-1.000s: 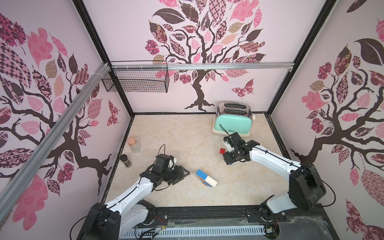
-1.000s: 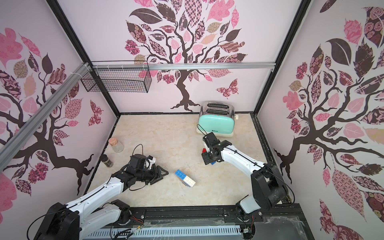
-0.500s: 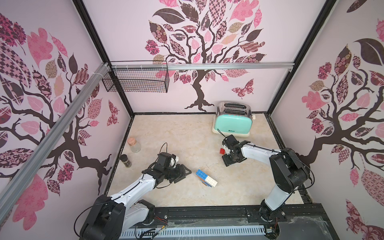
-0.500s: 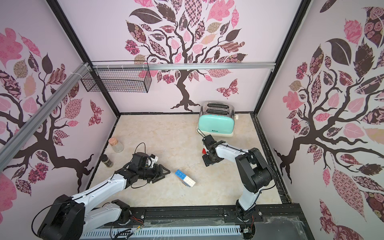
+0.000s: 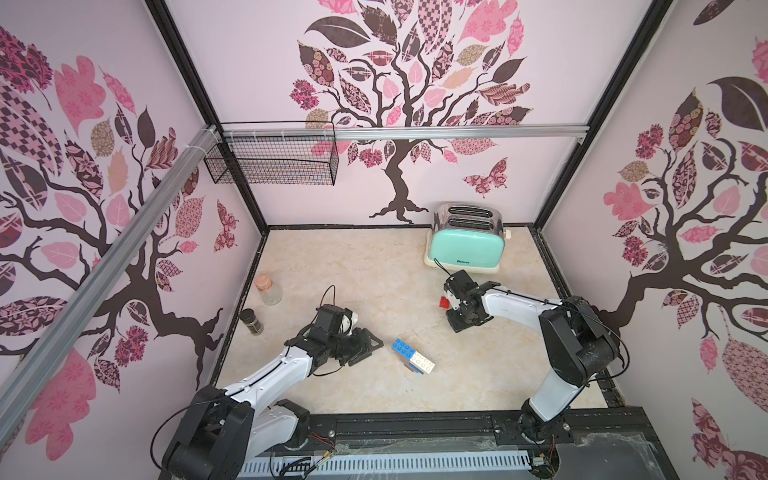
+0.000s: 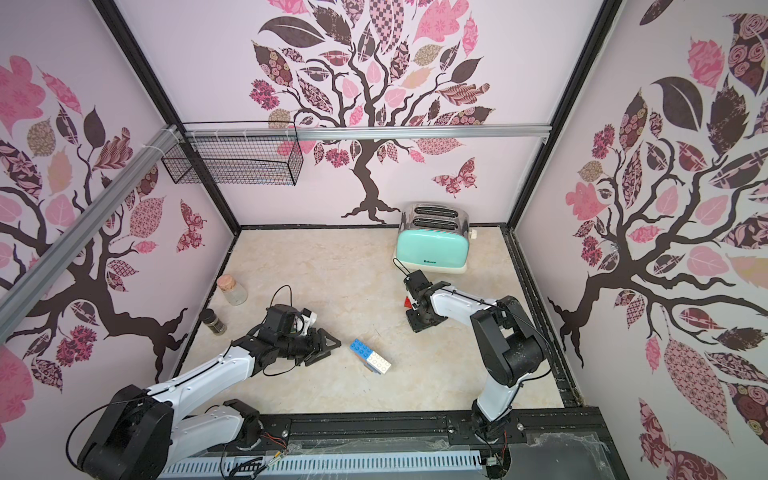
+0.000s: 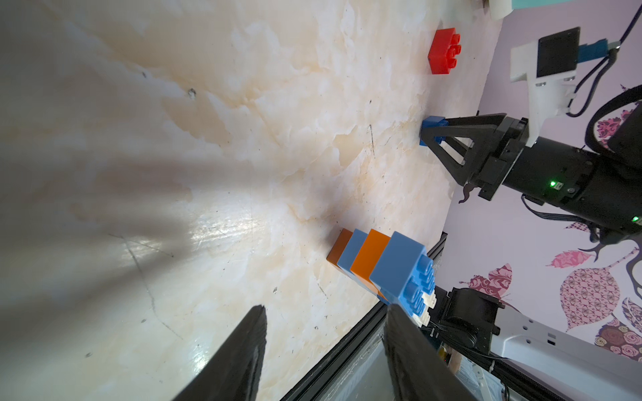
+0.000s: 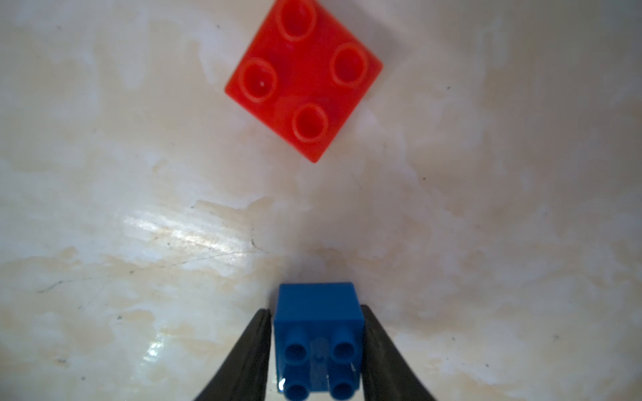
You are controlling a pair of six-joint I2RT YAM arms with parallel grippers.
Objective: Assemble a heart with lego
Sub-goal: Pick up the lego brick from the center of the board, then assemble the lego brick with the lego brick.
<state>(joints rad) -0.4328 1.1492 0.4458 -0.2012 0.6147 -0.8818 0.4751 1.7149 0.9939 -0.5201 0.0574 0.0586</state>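
Observation:
My right gripper (image 8: 314,309) is shut on a small blue four-stud brick (image 8: 318,333) that sits on the marble tabletop, one finger pressed against each side. A red four-stud brick (image 8: 304,78) lies loose just beyond it, also visible in a top view (image 5: 444,302). In both top views the right gripper (image 5: 461,322) points down and hides the blue brick. A stacked piece of blue, white and orange bricks (image 5: 413,356) lies at front centre. My left gripper (image 7: 325,309) is open and empty, low over the table just left of that stack (image 7: 382,264).
A mint toaster (image 5: 465,245) stands at the back right, close behind the right gripper. A cork-lidded glass jar (image 5: 268,289) and a dark shaker (image 5: 251,321) stand along the left wall. A wire basket (image 5: 274,160) hangs high on the back wall.
My right gripper has closed on the blue brick, and the right arm's elbow has swung up and nearer. The left gripper has crept slightly toward the stack.

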